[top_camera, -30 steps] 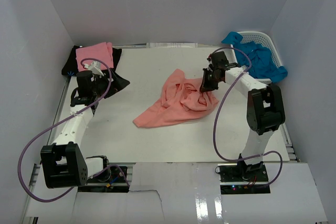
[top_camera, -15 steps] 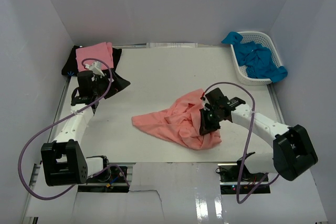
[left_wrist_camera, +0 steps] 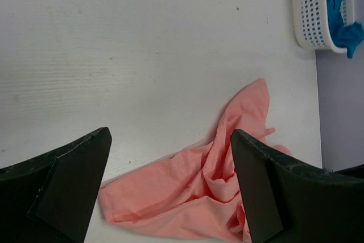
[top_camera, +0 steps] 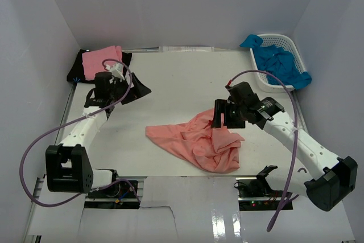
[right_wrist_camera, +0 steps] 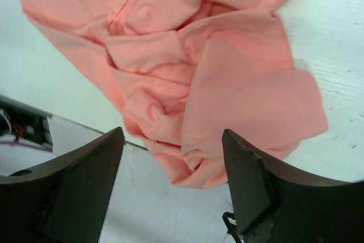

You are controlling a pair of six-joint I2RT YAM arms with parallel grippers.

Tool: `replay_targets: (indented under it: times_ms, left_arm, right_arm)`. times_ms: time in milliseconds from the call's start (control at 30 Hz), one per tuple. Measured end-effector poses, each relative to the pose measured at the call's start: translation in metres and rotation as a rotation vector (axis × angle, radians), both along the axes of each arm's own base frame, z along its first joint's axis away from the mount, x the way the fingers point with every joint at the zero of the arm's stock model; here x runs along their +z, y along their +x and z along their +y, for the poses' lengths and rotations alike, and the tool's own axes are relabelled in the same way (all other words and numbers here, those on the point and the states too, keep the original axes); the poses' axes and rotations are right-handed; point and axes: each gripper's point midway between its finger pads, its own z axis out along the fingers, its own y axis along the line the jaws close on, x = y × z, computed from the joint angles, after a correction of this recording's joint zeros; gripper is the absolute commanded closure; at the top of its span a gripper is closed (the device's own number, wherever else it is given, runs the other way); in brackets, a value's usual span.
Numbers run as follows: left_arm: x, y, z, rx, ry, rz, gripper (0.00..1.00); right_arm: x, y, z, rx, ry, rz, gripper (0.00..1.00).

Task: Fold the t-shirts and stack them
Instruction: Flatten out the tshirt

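The salmon-coral t-shirt [top_camera: 196, 140] lies crumpled on the white table, its lower bunch at the near edge. My right gripper [top_camera: 219, 119] hovers open just above its right side; in the right wrist view the cloth [right_wrist_camera: 216, 66] lies loose below the gripper [right_wrist_camera: 173, 134], with nothing between the fingers. My left gripper [top_camera: 138, 89] stands open at the left, away from the shirt. Its wrist view shows the shirt [left_wrist_camera: 210, 186] beyond the open gripper [left_wrist_camera: 170, 135]. A folded pink t-shirt [top_camera: 101, 61] rests on a black one [top_camera: 75, 72] at the back left.
A white lattice basket [top_camera: 290, 41] at the back right holds bright blue t-shirts [top_camera: 278, 64], some hanging over its rim; it also shows as basket [left_wrist_camera: 310, 15] in the left wrist view. White walls enclose the table on three sides.
My right gripper pulled the salmon shirt toward the near edge, then opened and let it go. The left arm swung rightward, away from the back-left stack.
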Motion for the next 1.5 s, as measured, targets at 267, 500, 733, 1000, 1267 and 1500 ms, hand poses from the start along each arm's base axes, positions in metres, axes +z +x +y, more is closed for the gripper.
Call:
replay_targets:
  times_ms: [267, 500, 733, 1000, 1267, 1500]
  left_arm:
    - [-0.009, -0.019, -0.097, -0.302, 0.079, 0.059, 0.03]
    - [-0.021, -0.029, -0.098, -0.313, 0.104, 0.119, 0.03]
    - [-0.026, -0.028, -0.092, -0.279, 0.128, 0.138, 0.02]
    - [-0.029, -0.024, -0.081, -0.204, 0.104, 0.178, 0.02]
    - [-0.038, -0.023, -0.07, -0.155, 0.084, 0.215, 0.02]
    - [-0.035, -0.024, -0.072, -0.164, 0.067, 0.207, 0.02]
  right_arm:
    - [-0.025, 0.008, -0.056, -0.341, -0.023, 0.057, 0.37]
    - [-0.021, -0.013, -0.082, -0.602, 0.138, 0.05, 0.4]
    - [-0.067, -0.029, -0.088, -0.712, 0.128, 0.255, 0.43]
    - [-0.08, -0.037, -0.096, -0.836, 0.198, 0.283, 0.36]
    - [-0.084, -0.027, -0.106, -0.909, 0.182, 0.269, 0.37]
    - [-0.089, -0.022, -0.121, -0.972, 0.14, 0.235, 0.45]
